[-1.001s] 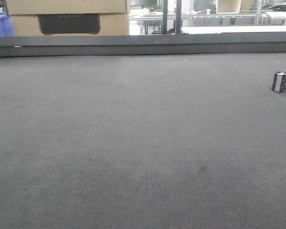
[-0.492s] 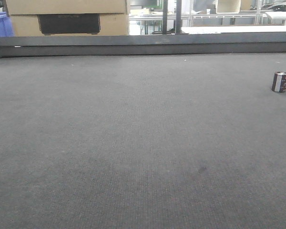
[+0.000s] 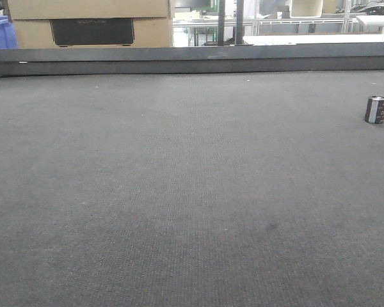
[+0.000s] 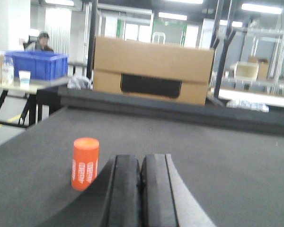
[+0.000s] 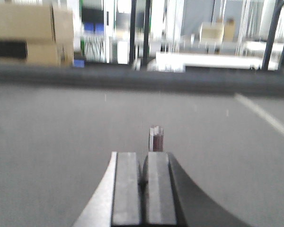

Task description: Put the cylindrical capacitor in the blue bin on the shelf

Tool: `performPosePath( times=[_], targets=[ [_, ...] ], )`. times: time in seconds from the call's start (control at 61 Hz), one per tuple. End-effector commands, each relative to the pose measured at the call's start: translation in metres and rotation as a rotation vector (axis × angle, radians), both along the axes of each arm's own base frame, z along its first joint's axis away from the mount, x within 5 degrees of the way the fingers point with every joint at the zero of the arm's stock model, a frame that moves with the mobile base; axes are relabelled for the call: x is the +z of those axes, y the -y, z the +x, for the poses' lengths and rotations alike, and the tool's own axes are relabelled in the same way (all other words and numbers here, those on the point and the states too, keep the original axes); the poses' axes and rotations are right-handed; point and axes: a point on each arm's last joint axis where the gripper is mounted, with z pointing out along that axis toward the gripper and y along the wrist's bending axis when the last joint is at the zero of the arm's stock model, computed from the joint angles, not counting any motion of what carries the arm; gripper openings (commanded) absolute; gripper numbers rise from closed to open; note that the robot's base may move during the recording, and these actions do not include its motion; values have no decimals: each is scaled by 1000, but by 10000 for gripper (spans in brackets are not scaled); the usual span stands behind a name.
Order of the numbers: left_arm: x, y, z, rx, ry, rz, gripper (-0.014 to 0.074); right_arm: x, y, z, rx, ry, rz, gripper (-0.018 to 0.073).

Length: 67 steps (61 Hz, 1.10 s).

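No shift in front view over last second: cylindrical capacitor (image 3: 376, 109) upright, untouched, far right of frame on grey mat (image 3: 179, 192). Right gripper (image 5: 143, 189) clenched empty, capacitor just above fingertips at frame centre. Left gripper (image 4: 141, 189) clenched empty too. Pick not begun; must open jaws first.

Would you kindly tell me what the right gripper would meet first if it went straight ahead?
Probably the cylindrical capacitor, standing on the mat just ahead of the shut right gripper, slightly right of its centre line; blur leaves the depth unclear.
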Motion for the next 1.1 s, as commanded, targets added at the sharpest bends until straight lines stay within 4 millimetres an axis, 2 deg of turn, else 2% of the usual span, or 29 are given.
performPosePath(
  times=[0.0, 0.082, 0.131, 0.197, 0.279, 0.377, 0.492, 0.607, 0.689, 0.738, 0.82, 1.001, 1.083],
  targets=[
    [14, 0, -3, -4, 70, -17, -111, 13, 1, -2, -7, 88, 35, -162],
    [45, 0, -12, -10, 105, -9, -111, 46, 1, -11, 3, 139, 51, -162],
    [62, 0, -18, -8, 92, 28, -111, 75, 0, -21, 12, 178, 51, -162],
    [81, 0, -27, 5, 35, 81, -111, 106, 0, -37, 22, 198, 41, -162],
    [104, -2, -29, 17, -53, 113, -111, 140, -1, -42, 32, 161, 33, -162],
    [122, -2, -23, 16, -132, 118, -97, 176, -2, -34, 36, 120, 27, -162],
    [136, -1, -10, 13, -196, 119, 27, 205, -3, -7, 37, 58, 25, -162],
    [140, 0, 4, 5, -267, 115, 210, 214, -4, 27, 36, -25, 22, -162],
    [140, 1, 13, -1, -306, 109, 349, 208, -5, 53, 35, -103, 21, -162],
    [139, 2, 17, -8, -323, 98, 399, 202, -6, 67, 34, -151, 20, -162],
    [138, 2, 21, -13, -339, 92, 437, 192, -7, 88, 33, -223, 18, -162],
    [137, 2, 21, -13, -341, 92, 437, 173, -8, 121, 31, -341, 15, -160],
    [137, 3, 21, -22, -341, 94, 437, 166, -9, 133, 30, -375, 14, -100]
  ],
)
